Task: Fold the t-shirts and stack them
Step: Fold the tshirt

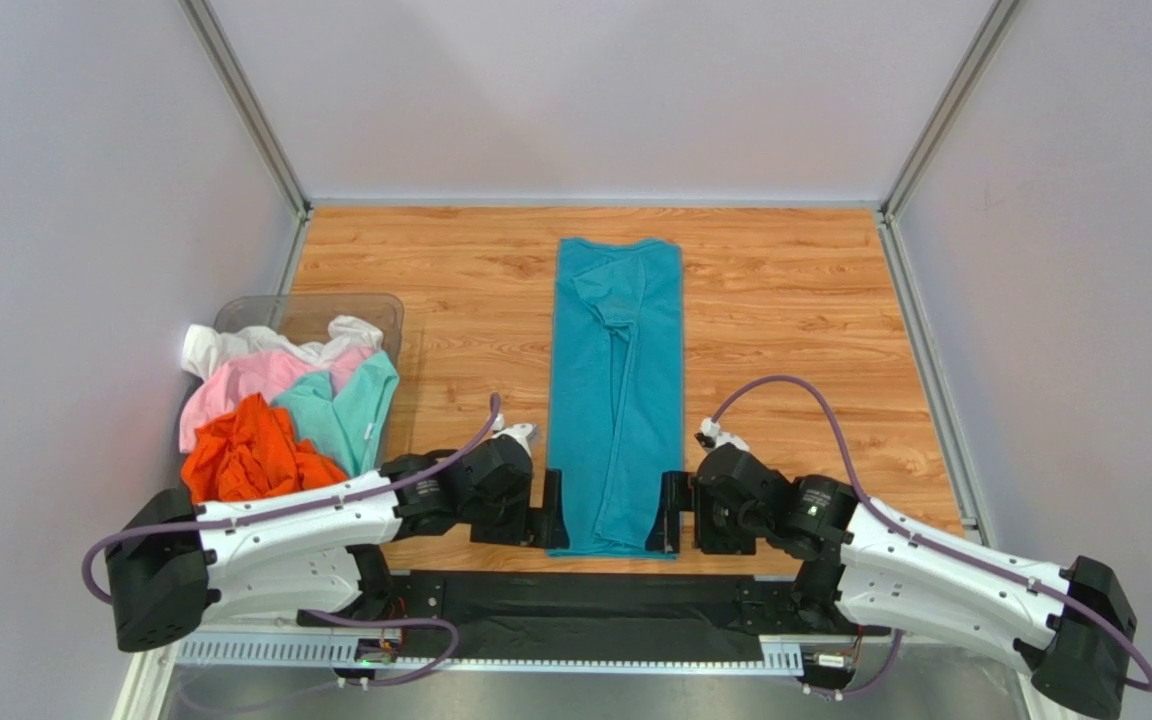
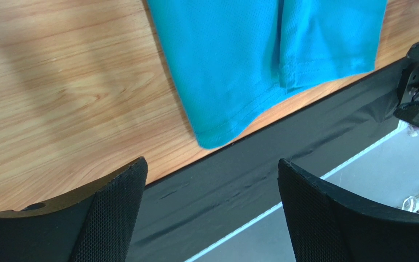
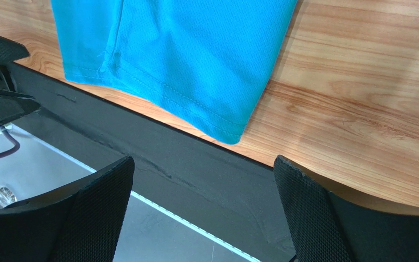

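A: How much room does the wood-grain table (image 1: 447,285) give?

B: Bare wood lies on both sides of the shirt. Grey walls close off the left, right and far edges, and a black strip (image 1: 582,600) runs along the near edge.

A: Where is the folded teal-blue t-shirt (image 1: 620,390)?

B: It lies flat in the middle of the table as a long, narrow band with its sides folded in. Its long axis runs from far to near, and the hem end points toward the arms. The hem sits at the near edge of the wood, with its corners just short of the black strip.

A: And the other shirts?

B: They are heaped in a clear plastic bin (image 1: 312,311) at the left, well apart from the teal one. There is a crumpled pink shirt (image 1: 237,393), an orange shirt (image 1: 252,450), a light aqua shirt (image 1: 342,405) and a white shirt (image 1: 214,348).

A: What about the grippers?

B: The left gripper (image 1: 552,510) is just beside the hem's left corner, and the right gripper (image 1: 669,515) is just beside its right corner. In the wrist views, each pair of black textured fingers (image 2: 113,213) (image 3: 315,207) is spread wide and grasps nothing. The cloth lies beyond the fingertips, not between them.
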Robot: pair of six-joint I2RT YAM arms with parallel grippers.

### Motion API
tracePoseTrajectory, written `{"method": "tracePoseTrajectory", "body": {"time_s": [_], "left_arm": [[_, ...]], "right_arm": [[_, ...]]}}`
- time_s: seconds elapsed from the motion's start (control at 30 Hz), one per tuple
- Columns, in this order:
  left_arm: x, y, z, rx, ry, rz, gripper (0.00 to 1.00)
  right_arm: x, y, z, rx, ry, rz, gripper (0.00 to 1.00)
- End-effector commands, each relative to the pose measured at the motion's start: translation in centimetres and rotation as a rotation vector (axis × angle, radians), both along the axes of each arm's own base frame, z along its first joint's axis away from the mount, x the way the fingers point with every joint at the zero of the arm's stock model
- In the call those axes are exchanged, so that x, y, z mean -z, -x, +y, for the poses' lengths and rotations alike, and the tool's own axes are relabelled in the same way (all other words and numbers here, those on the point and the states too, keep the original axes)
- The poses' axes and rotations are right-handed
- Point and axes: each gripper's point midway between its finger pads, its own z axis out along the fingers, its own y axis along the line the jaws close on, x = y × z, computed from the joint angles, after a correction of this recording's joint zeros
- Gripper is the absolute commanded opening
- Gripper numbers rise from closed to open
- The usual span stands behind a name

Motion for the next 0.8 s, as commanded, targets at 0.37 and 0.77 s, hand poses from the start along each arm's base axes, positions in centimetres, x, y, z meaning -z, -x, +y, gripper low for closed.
{"method": "tracePoseTrajectory", "body": {"time_s": [0.37, 0.77], "left_arm": [[2.7, -0.2, -3.6, 0.037, 0.000, 0.083, 0.50], [3.5, 0.3, -2.7, 0.013, -0.028, 0.113, 0.00]], "right_arm": [[0.9, -1.7, 0.7, 0.098, -0.004, -0.029, 0.96], [2.1, -2.1, 0.2, 0.130, 0.072, -0.014, 0.89]]}}
